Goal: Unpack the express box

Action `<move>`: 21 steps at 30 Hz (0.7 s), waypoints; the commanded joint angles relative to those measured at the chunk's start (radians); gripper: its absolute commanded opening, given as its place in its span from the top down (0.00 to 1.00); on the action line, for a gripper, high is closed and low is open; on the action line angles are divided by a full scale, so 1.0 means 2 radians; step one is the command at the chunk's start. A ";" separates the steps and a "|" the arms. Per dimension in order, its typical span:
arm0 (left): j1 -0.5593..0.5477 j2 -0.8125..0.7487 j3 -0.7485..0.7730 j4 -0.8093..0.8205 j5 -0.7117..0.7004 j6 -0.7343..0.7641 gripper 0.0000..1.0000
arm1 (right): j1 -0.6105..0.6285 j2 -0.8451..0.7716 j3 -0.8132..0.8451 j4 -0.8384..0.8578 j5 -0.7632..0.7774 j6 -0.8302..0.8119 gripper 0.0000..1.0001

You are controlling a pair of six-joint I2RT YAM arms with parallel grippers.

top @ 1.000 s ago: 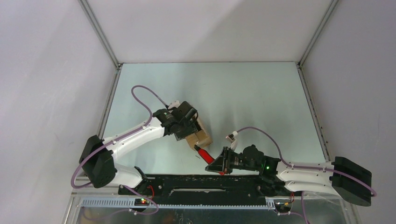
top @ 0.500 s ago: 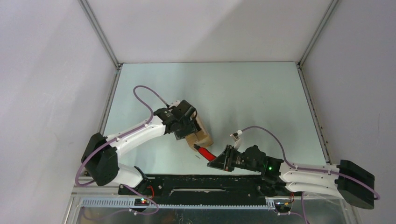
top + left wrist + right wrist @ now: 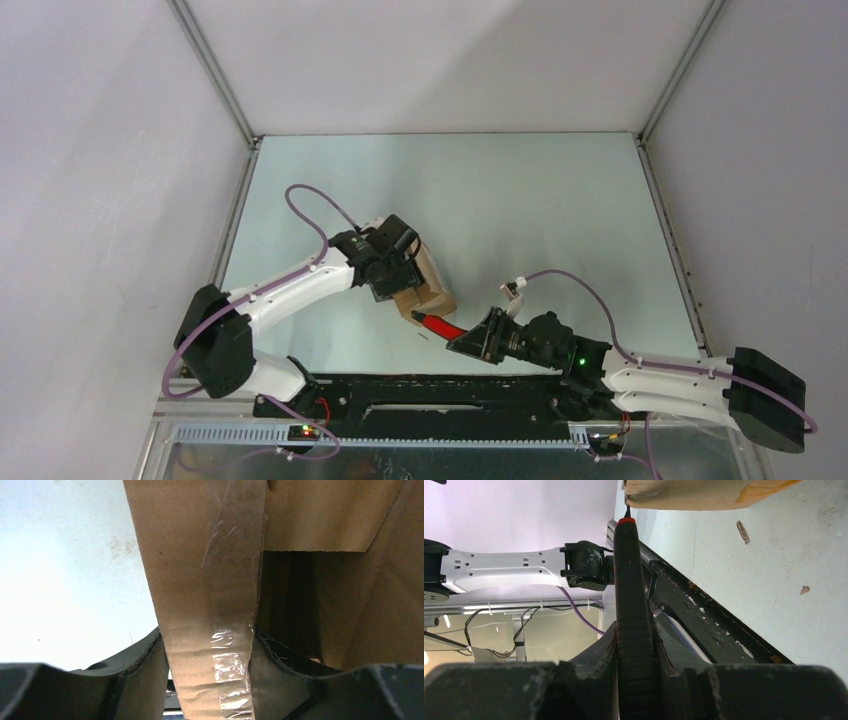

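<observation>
The express box (image 3: pixel 428 292), a small brown carton, sits left of the table's middle. My left gripper (image 3: pixel 398 262) is shut on one of its cardboard flaps; in the left wrist view that flap (image 3: pixel 195 580), with a strip of clear tape, is pinched between both fingers of the gripper (image 3: pixel 207 655), and the box's dark inside shows to the right. My right gripper (image 3: pixel 482 336) is shut on a red-and-black utility knife (image 3: pixel 442 327). In the right wrist view the knife (image 3: pixel 631 595) runs out from the gripper (image 3: pixel 635 640) and its tip meets the box's lower edge (image 3: pixel 684 492).
The black mounting rail (image 3: pixel 450 385) lies along the near edge, just on the near side of the right gripper. Small cardboard scraps (image 3: pixel 742 531) lie on the pale table near the box. Enclosure walls with metal posts (image 3: pixel 232 215) border the table left, right and at the back.
The right arm has stretched out and swung a little, bringing the knife flatter with its tip staying at the box's near edge. The left gripper and box have barely shifted.
</observation>
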 commanded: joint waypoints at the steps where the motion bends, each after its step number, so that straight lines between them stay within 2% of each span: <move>1: -0.032 -0.001 -0.018 -0.074 0.059 -0.038 1.00 | 0.000 0.033 0.022 0.006 0.126 0.003 1.00; 6: -0.048 -0.003 -0.021 -0.073 0.079 -0.080 1.00 | 0.016 0.047 0.030 0.004 0.166 0.007 1.00; 11: -0.061 -0.010 -0.015 -0.101 0.074 -0.110 1.00 | 0.038 0.048 0.058 -0.044 0.228 -0.006 1.00; 21: -0.067 -0.034 0.020 -0.182 -0.013 -0.147 1.00 | 0.051 0.062 0.095 -0.107 0.270 0.004 1.00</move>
